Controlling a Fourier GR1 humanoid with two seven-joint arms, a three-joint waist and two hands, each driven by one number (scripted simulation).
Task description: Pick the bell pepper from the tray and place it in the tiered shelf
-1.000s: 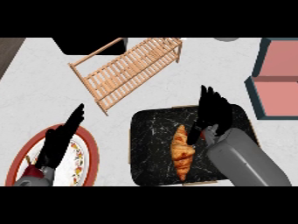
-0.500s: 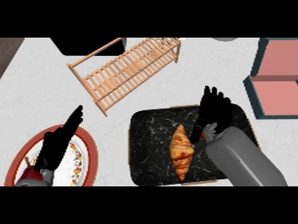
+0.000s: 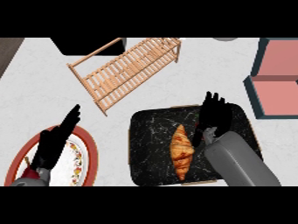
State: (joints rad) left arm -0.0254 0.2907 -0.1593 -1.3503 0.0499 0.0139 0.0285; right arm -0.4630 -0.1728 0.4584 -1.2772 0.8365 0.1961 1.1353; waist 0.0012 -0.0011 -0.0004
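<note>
Head view, looking steeply down on a pale, lightly marbled counter (image 3: 41, 92). In the lower middle sits a dark tray (image 3: 152, 144) with white veining and a thin tan rim. On it lies something long, golden-orange and ridged, tapering at both ends; from where I stand it reads as a croissant (image 3: 181, 151) rather than a bell pepper, and no bell pepper shows anywhere on the tray. It lies lengthwise near the tray's middle, just left of the right forearm.

The right hand (image 3: 214, 117) is over the tray's upper right part, fingers straight and pointing away from the robot, spread a little, holding nothing. It is just beside the croissant's upper end; whether it touches it I cannot tell. Its grey forearm runs down to the lower edge, covering the tray's right side.

The left hand (image 3: 57, 138) shows at the lower left, fingers straight and up, resting over a round plate (image 3: 86, 151) with a red rim and a patterned white centre. It holds nothing.

Further back, a light wooden tiered shelf (image 3: 122, 72) made of slats lies slantwise, well apart from the tray. A black box (image 3: 86, 46) sits behind its left end. At the right edge is a dark teal container (image 3: 267, 111) with pink compartments.
</note>
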